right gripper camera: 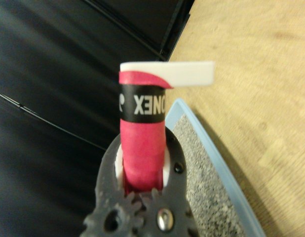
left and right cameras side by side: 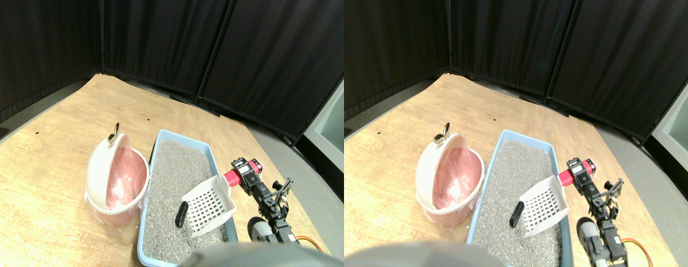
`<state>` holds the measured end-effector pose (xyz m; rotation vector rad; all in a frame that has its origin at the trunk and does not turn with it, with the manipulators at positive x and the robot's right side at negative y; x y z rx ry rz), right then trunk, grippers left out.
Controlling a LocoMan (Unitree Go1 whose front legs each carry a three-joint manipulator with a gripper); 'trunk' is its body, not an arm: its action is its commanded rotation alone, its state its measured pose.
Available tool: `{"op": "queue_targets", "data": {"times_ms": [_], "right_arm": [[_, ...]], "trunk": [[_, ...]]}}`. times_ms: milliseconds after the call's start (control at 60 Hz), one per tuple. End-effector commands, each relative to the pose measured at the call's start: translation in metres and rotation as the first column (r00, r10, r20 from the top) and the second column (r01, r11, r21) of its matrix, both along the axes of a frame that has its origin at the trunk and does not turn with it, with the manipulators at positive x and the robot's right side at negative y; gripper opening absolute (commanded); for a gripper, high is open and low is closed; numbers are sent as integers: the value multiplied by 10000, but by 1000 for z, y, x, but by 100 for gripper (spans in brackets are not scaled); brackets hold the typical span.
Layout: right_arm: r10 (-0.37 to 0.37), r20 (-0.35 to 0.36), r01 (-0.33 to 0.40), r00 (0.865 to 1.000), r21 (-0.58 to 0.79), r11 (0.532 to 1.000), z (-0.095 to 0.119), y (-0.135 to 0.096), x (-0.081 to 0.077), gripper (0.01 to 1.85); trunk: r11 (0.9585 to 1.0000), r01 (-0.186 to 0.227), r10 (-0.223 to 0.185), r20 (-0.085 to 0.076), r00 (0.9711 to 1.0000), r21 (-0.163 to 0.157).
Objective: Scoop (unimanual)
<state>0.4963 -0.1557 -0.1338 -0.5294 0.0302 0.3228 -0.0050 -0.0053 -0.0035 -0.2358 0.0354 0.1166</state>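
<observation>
1. My right fingers (right gripper camera: 142, 190) are clamped on the pink wrapped handle (right gripper camera: 141, 148) of the scoop; in the wrist view the handle stands between the two dark jaws, with a black band of lettering round it near its far end.
2. In the stereo pair view, my fingers (left and right cameras side by side: 249, 177) sit just outside the right wall of the litter tray (left and right cameras side by side: 210, 149), with the handle (left and right cameras side by side: 231, 177) crossing over the rim.
3. The white slotted scoop (left and right cameras side by side: 209, 204) hangs over the grey litter (left and right cameras side by side: 171, 183), tilted, with its open mouth turned toward the tray's middle.
4. A small black object (left and right cameras side by side: 181, 214) lies on the litter just beside the scoop's front edge; I cannot tell whether they touch.
5. Left of the tray, touching or nearly so, stands a round cream bin (left and right cameras side by side: 99, 172) with a pink liner (left and right cameras side by side: 124, 178), its lid tipped open.
6. Tray and bin rest on a pale wooden surface (left and right cameras side by side: 49, 167), backed by black curtains (left and right cameras side by side: 155, 39).
</observation>
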Motion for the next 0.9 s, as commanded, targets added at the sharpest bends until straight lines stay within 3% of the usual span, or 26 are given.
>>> {"op": "queue_targets", "data": {"times_ms": [17, 100, 233, 300, 367, 400, 483, 517, 700, 717, 750, 900], "right_arm": [[273, -533, -271, 9982, 44, 9996, -24, 10, -8, 6], [365, -1220, -291, 9919, 614, 9977, -41, 20, -17, 6], [1026, -1048, -913, 9892, 1074, 9900, -57, 29, -22, 6], [868, -1283, -739, 9879, 1022, 9920, -59, 32, -24, 6], [1034, -1242, -903, 9868, 1065, 9902, -63, 33, -23, 13], [960, -1390, -810, 9856, 1099, 9906, -64, 33, -23, 6], [741, -1493, -551, 9860, 1275, 9903, -65, 32, -22, 18], [514, -1730, -267, 9836, 1422, 9895, -65, 30, -20, 6], [422, -1497, -82, 9878, 2212, 9752, -54, 18, -10, 14], [242, -1628, 183, 9864, 2546, 9669, -50, 17, -9, 6], [164, -1636, 377, 9864, 3221, 9459, -44, 16, -6, 6], [322, -1213, 312, 9921, 4865, 8731, -28, 12, 3, 6]], "trunk": [[9991, -302, 293, -311, 9991, -306], [9986, -378, 363, -392, 9986, -375], [9978, -439, 418, -424, 9982, -500], [9974, -453, 425, -495, 9979, -562], [9967, -498, 468, -475, 9978, -637], [9964, -529, 498, -461, 9977, -669], [9953, -605, 571, -468, 9973, -756], [9951, -623, 588, -468, 9972, -766], [9936, -749, 717, -403, 9966, -847], [9930, -795, 764, -379, 9964, -873], [9927, -820, 792, -354, 9962, -880], [9913, -914, 892, -267, 9957, -945]]}}
